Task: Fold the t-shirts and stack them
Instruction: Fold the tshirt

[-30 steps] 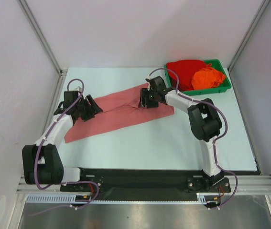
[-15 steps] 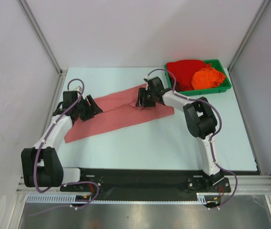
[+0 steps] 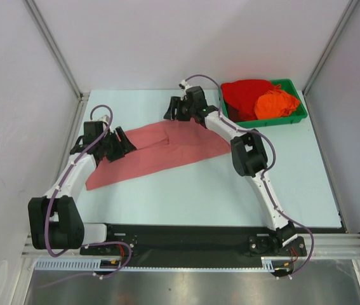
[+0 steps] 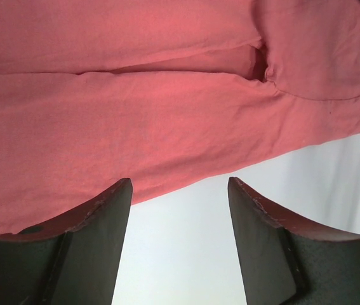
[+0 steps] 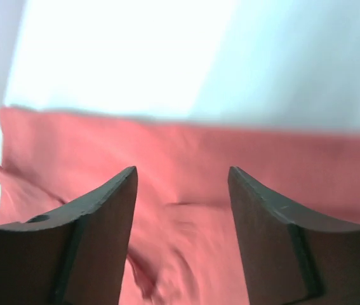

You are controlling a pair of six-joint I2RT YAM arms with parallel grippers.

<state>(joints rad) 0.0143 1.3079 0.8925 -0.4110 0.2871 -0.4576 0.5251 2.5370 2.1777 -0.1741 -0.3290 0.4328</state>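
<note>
Right gripper [image 3: 172,110] shifted from middle of salmon t-shirt [image 3: 160,149] out to its far edge, arm stretched further. Salmon t-shirt lies flat, slanted across centre of table [image 3: 199,190]. Both claws gape wide, nothing held. Left gripper [image 3: 126,142] low over shirt's left part. Red t-shirt [image 3: 246,92], orange t-shirt [image 3: 275,105] heaped in green tray [image 3: 297,117], far right.

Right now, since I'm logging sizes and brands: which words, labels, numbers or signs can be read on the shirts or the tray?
None: no readable text shows in any view.
The salmon t-shirt, red t-shirt, orange t-shirt and green tray all look plain, and no tag or print is visible on them.
</note>
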